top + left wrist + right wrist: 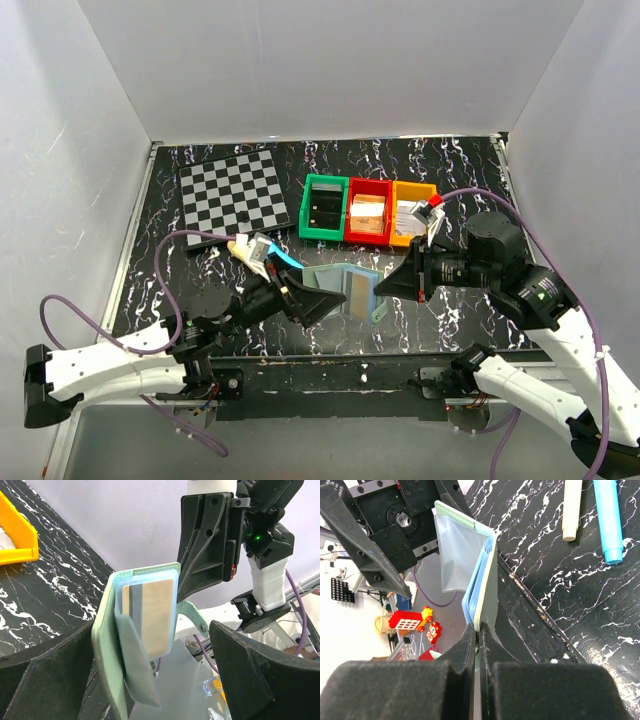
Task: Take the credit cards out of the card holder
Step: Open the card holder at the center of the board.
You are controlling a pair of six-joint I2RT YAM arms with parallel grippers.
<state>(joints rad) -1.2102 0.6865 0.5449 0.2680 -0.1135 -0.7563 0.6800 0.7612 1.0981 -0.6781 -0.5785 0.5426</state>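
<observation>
The card holder (328, 280) hangs open above the table between the two arms, grey-green outside with pale blue panels. A tan credit card (150, 615) with a blue-grey stripe sits in a panel pocket, its top edge showing. My right gripper (479, 630) is shut on the holder's edge (487, 585), and its black body shows in the left wrist view behind the holder. My left gripper (150, 692) is open, one finger (45, 680) on each side of the holder's lower part without touching it. In the top view, this gripper (312, 302) sits at the holder's left end.
A checkered board (235, 195) lies at the back left. Green (324, 207), red (368, 212) and orange (410, 212) bins stand in a row behind the holder. A cream pen (571, 505) and a blue pen (607, 520) lie on the black marbled table.
</observation>
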